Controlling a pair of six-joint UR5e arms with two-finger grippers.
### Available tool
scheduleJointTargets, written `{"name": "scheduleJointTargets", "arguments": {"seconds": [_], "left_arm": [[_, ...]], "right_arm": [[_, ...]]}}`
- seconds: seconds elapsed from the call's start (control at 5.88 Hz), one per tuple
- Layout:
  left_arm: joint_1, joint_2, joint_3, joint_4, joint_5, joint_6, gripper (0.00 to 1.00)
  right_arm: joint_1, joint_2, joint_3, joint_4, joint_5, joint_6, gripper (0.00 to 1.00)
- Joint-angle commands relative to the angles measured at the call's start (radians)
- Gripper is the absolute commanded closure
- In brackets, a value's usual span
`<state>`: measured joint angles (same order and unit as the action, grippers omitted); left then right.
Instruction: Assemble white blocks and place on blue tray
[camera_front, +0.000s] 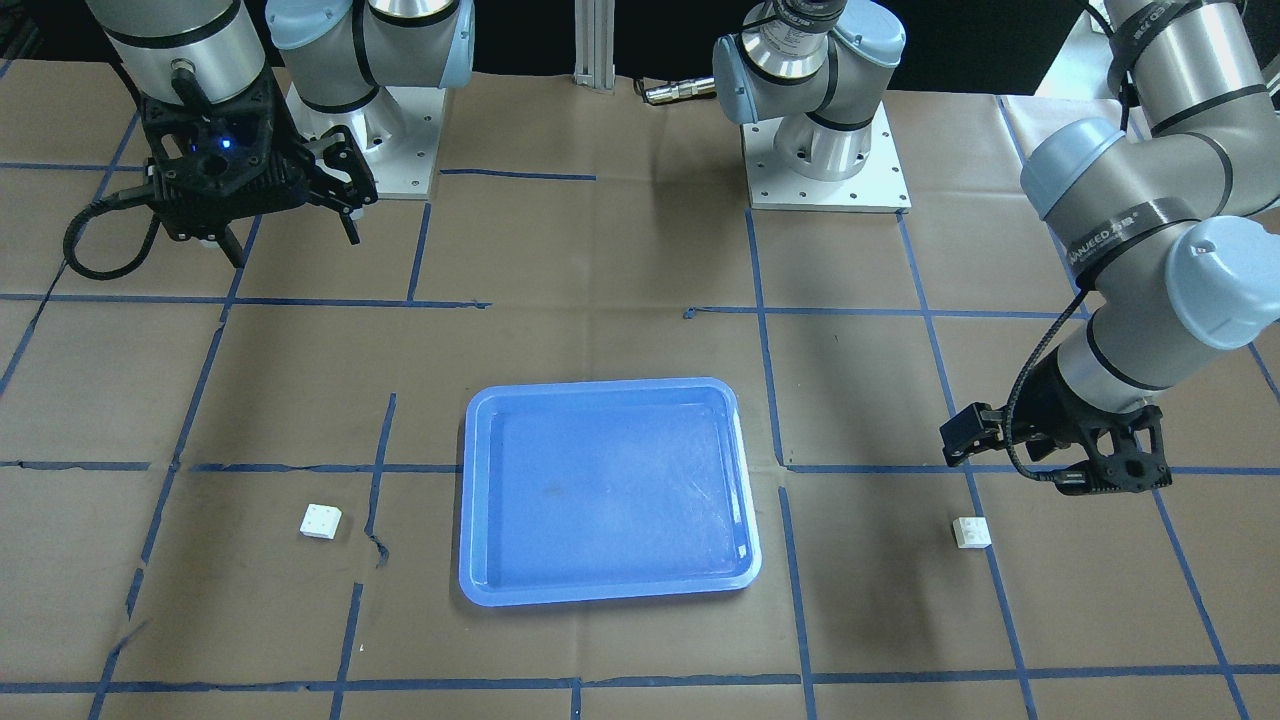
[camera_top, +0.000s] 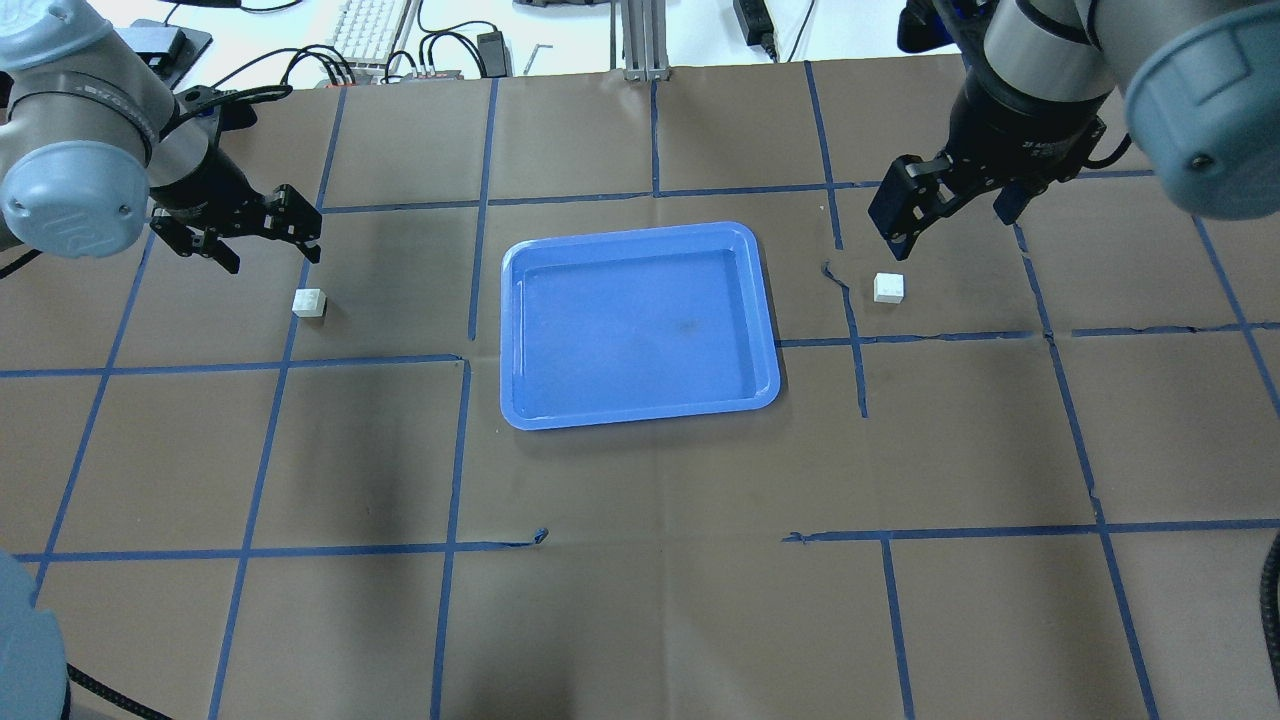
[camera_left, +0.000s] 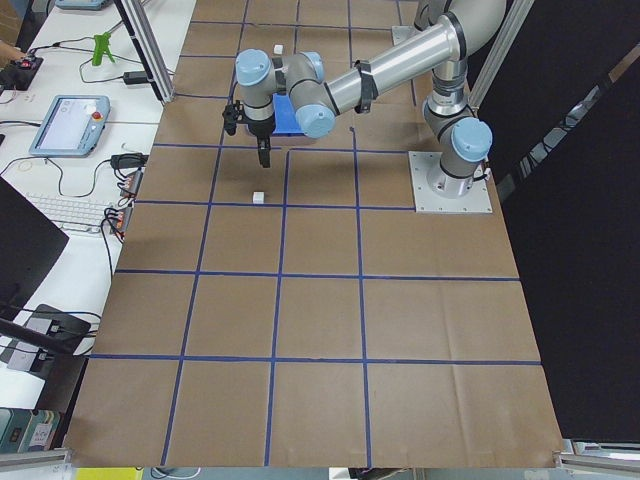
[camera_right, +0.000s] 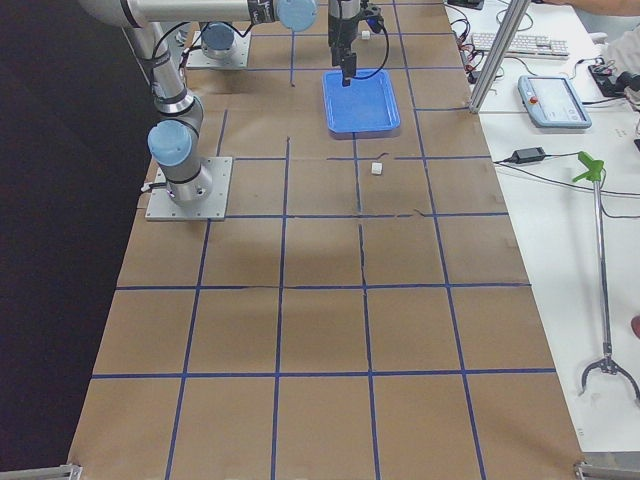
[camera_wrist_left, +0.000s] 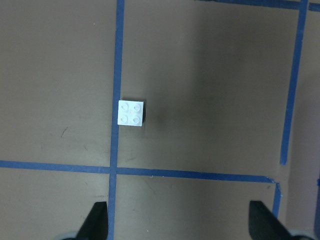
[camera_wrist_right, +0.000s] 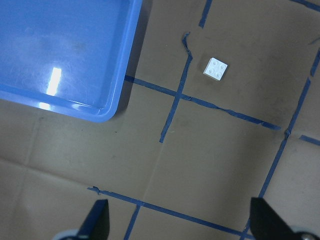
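Between the studs-up white blocks (camera_top: 309, 302) — blue tray (camera_top: 640, 320), long axis side-to-side

Both arms out, both grippers spread wide!
The left arm (camera_top: 70, 190) reaches forward with the left gripper (camera_top: 268, 256) pointing down, fingers far apart and gripping nothing. The right arm (camera_top: 1040, 70) mirrors it, and the right gripper (camera_top: 945, 212) hangs somewhat higher, just as wide and just as empty.

Glossy, smooth, catching the light: large rectangular blue plastic tray (camera_wrist_right: 75, 40). Smooth, faintly shiny: small white square plastic bricks (camera_top: 309, 302) (camera_top: 888, 287). Matt brown paper over the tabletop (camera_top: 650, 600), creased, striped with blue tape (camera_top: 300, 549).
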<state>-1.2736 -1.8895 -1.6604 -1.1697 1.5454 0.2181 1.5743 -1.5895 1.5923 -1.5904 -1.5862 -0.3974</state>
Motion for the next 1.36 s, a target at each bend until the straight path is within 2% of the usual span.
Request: {"name": "scheduleJointTargets", "arguments": {"seconds": [0.0, 0.51, 0.68, 0.85, 1.19], "left_arm": [[0.003, -0.057, -0.001, 0.042, 0.001, 0.004, 0.01], [0.008, -0.143, 0.008, 0.134, 0.002, 0.01, 0.01], [0.011, -0.184, -0.004, 0.195, 0.002, 0.048, 0.01], [0.019, -0.218, -0.004, 0.203, 0.005, 0.09, 0.01], [0.034, -0.246, -0.002, 0.203, 0.012, 0.099, 0.03]], "right_arm": [[-0.057, 0.032, -0.003, -0.003, 0.008, -0.398, 0.0], [-0.158, 0.158, -0.023, -0.192, 0.014, -1.2, 0.0], [-0.172, 0.213, -0.064, -0.229, 0.072, -1.409, 0.0], [-0.209, 0.276, -0.108, -0.226, 0.148, -1.484, 0.0], [-0.31, 0.365, -0.106, -0.22, 0.346, -1.563, 0.0]]}}
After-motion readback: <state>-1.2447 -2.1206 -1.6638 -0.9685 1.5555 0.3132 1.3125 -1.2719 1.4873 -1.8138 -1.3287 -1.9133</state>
